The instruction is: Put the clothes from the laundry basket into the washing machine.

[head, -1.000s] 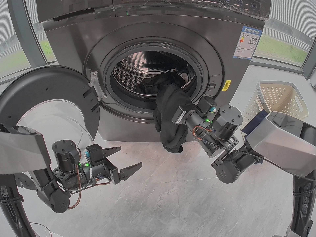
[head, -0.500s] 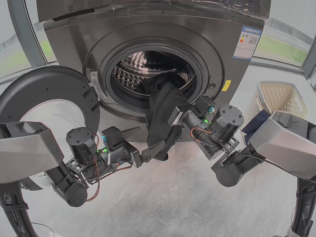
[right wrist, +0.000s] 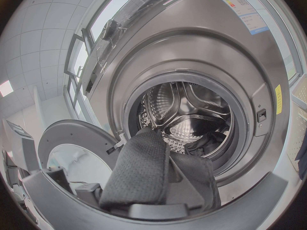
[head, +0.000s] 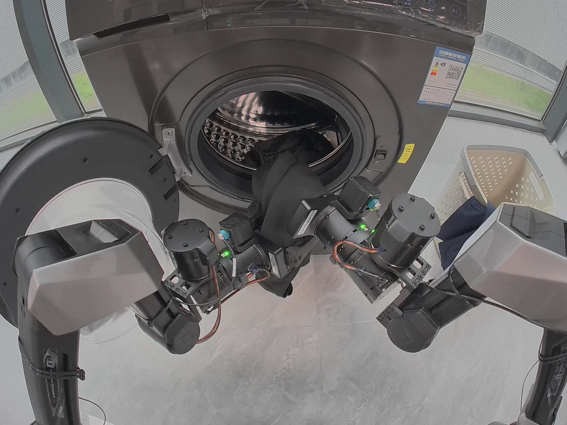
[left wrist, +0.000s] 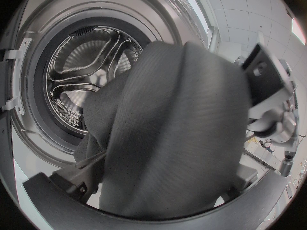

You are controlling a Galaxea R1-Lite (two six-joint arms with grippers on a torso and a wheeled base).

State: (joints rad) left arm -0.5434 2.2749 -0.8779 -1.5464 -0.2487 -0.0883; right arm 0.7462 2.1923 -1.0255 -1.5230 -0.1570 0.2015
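A black garment (head: 283, 190) hangs from the washing machine (head: 384, 90) drum, over the door rim and down toward the floor. The right gripper (head: 298, 222) has its jaws clamped on the garment's middle. The left gripper (head: 283, 264) is at the garment's lower end, jaws spread wide around the cloth. A dark blue cloth (head: 466, 222) lies in the laundry basket (head: 508, 172).

We're looking at a laundry corner in a bright, glass-walled room. A front-loading washing machine (head: 283, 60) is standing with its round door (head: 77, 160) hanging open, a dark garment (head: 283, 190) is spilling from the drum, and a pale laundry basket (head: 508, 169) is sitting beside it. Tall windows (head: 508, 84) are showing grass outside, a pale stone-look floor (head: 307, 355) is stretching below, and office-style ceiling tiles (right wrist: 38, 26) are running overhead.
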